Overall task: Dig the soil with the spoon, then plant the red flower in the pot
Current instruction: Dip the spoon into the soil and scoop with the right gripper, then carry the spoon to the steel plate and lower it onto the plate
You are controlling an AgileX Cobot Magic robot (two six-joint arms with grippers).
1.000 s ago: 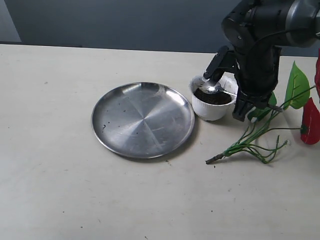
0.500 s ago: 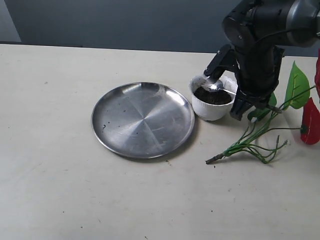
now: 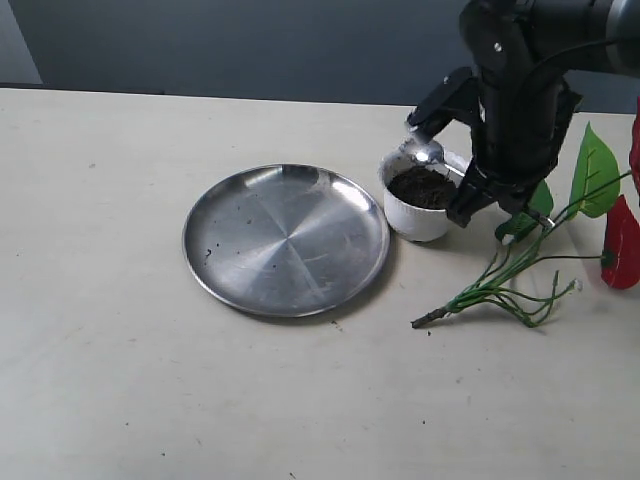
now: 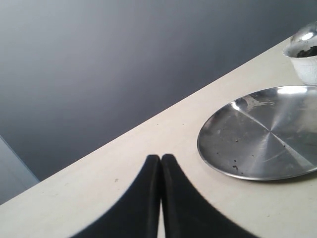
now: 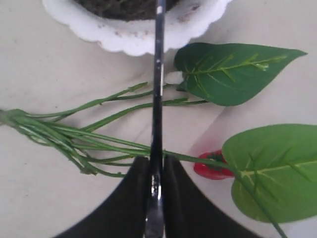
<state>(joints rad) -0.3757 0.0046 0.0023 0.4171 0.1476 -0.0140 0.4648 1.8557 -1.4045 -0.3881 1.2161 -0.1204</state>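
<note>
The white scalloped pot (image 3: 425, 215) (image 5: 133, 37) stands right of the steel plate, filled with dark brown soil (image 3: 422, 186) (image 5: 116, 5). My right gripper (image 3: 488, 205) (image 5: 156, 163) is beside the pot, shut on the thin handle of the silver spoon (image 5: 158, 74). The spoon's bowl (image 3: 427, 152) (image 4: 304, 35) hovers over the pot's far rim. The red flower (image 3: 500, 285) lies on the table under the gripper, with green stems, leaves (image 5: 233, 72) and a red bloom (image 5: 213, 169). My left gripper (image 4: 161, 158) is shut and empty, out of the exterior view.
A large round steel plate (image 3: 285, 240) (image 4: 262, 139) with a few soil crumbs lies left of the pot. More red blooms (image 3: 622, 245) and a leaf (image 3: 595, 172) reach the right edge of the view. Behind the table is a dark wall.
My right arm has risen and shifted a little right. The spoon's bowl has lifted off the soil to above the pot's far rim. The left gripper, plate and flower look unmoved.
</note>
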